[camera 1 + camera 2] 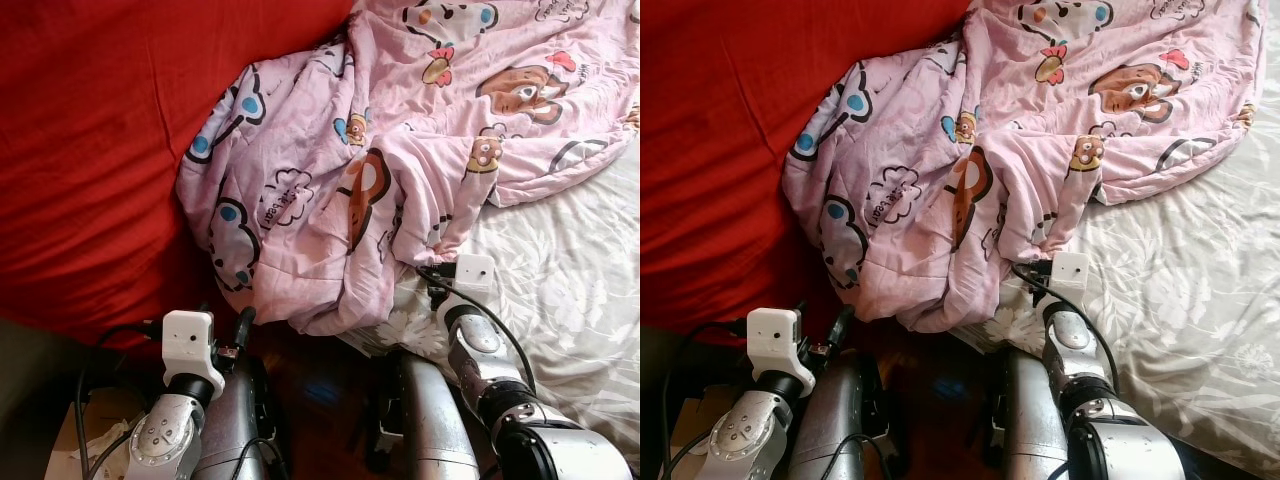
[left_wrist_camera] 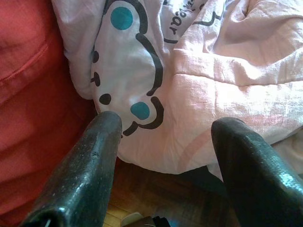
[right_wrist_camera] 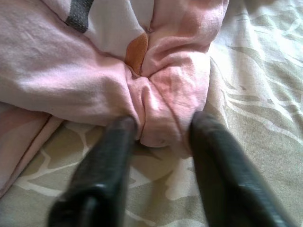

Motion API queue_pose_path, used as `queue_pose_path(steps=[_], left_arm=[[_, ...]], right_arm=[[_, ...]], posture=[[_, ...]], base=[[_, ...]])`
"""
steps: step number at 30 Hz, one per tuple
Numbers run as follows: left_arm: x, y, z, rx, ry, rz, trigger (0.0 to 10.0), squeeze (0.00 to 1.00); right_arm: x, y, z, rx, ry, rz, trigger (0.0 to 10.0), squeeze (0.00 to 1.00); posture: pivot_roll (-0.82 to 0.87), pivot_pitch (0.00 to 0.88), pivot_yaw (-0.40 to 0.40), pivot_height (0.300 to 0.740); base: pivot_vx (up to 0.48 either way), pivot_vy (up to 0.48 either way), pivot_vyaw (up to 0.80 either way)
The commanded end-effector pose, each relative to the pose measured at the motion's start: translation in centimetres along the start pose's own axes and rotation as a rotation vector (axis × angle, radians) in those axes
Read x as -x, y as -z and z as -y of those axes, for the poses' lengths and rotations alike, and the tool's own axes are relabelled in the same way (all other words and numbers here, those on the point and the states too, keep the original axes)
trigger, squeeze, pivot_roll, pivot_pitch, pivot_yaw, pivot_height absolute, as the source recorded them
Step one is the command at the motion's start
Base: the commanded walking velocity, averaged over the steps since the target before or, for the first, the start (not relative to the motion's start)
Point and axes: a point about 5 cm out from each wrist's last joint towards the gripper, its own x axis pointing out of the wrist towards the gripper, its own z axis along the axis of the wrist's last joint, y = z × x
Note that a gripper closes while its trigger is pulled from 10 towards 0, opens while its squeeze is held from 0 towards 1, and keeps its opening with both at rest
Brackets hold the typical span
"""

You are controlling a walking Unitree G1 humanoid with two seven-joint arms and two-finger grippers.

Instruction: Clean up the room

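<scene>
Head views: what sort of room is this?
Most likely a bedroom: a crumpled pink cartoon-print quilt lies on a bed's pale leaf-patterned sheet, beside a red cover, with wooden floor below.

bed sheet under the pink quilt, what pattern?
The bed sheet is pale grey-white with a white leaf or floral print. Right eye view shows it best.

Quilt (image 1: 400,150) before me: pale pink, printed with cartoon animals in brown and orange, black-outlined cloud shapes with teal-blue dots, small red bows. Red cover (image 1: 90,150) beside it: plain deep red, no pattern. Bed sheet (image 1: 570,290): greyish white with pale leaf print, beige-grey in right wrist view. Floor (image 1: 320,385) below quilt edge: dark reddish-brown wood. My left tool (image 2: 165,142): black fingers (image 2: 90,165), glossy, finely speckled. My right tool (image 3: 163,137): black fingers (image 3: 109,165) too. My arms: silver, with white camera blocks and black cables.
</scene>
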Motion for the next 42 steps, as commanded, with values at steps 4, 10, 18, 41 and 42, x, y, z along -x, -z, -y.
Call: queue_pose_path(steps=[4, 10, 18, 41, 42], left_arm=[[0.5, 0.6, -0.1, 0.004, -0.006, -0.035, 10.0, 0.00], [0.3, 0.7, -0.1, 0.002, -0.005, -0.036, 10.0, 0.00], [0.0, 0.8, 0.0, 0.000, -0.004, -0.035, 10.0, 0.00], [-3.0, 1.1, 0.0, 0.010, -0.024, 0.005, 10.0, 0.00], [-3.1, 1.1, 0.0, 0.010, -0.024, 0.007, 10.0, 0.00]], right_arm=[[0.4, 1.2, -0.2, -0.006, -0.006, -0.030, 0.0, 0.00], [0.6, 1.7, -0.4, -0.006, -0.016, -0.039, 0.0, 0.00], [0.9, 2.1, -0.6, -0.016, -0.019, -0.040, 0.0, 0.00], [3.6, 0.9, -1.1, -0.034, -0.135, 0.276, 10.0, 0.00], [3.5, 0.7, -1.1, -0.036, -0.136, 0.282, 10.0, 0.00]], posture=[[0.09, 0.435, -0.004, 0.587], [0.09, 0.430, -0.005, 0.587], [0.08, 0.421, -0.009, 0.587], [0.00, 0.334, -0.037, 0.597], [0.00, 0.328, -0.038, 0.602]], base=[[0.000, 0.000, 0.00], [0.000, 0.000, 0.00], [0.000, 0.000, 0.00], [0.000, 0.000, 0.00], [0.000, 0.000, 0.00]])
